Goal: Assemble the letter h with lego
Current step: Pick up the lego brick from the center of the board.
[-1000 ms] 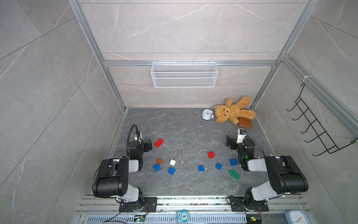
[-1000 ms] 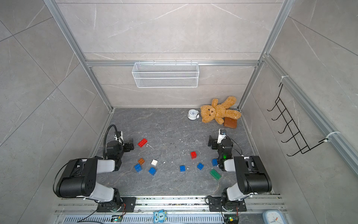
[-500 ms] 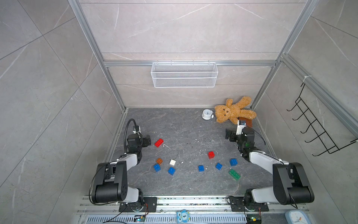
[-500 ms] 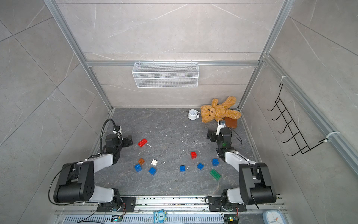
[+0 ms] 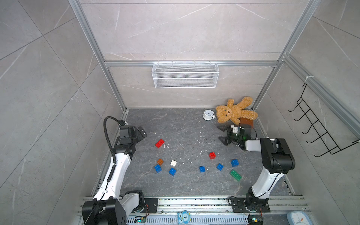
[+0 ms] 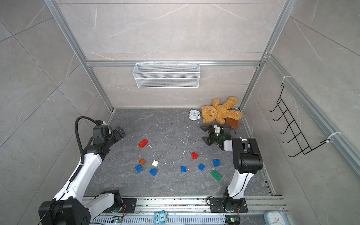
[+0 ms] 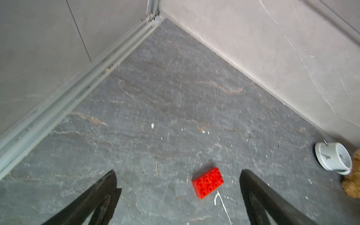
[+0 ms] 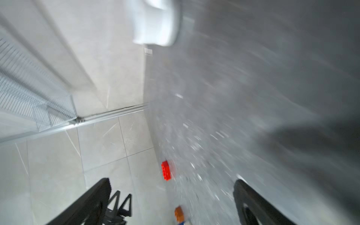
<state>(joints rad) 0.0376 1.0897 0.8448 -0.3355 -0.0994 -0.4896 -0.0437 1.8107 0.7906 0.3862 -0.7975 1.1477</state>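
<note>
Where both top views look down on the grey table, the lego is seen scattered and unjoined: a long red brick toward the left edge, a brown brick, a white brick and two blue bricks nearer the front edge, and a square red brick, three more blue bricks and a long green brick toward the right edge. The left pincer is held wide and empty by the left edge, near the long red brick, while the right pincer is spread wide and empty near the far right corner, close to a teddy bear and a white clock. Through the left wrist camera, the long red brick is shown lying flat on the table, untouched, ahead of the widely parted left pincer. Through the heavily blurred right wrist camera, the right pincer is shown wide with nothing in it, the long red brick and brown brick well apart from it.
</note>
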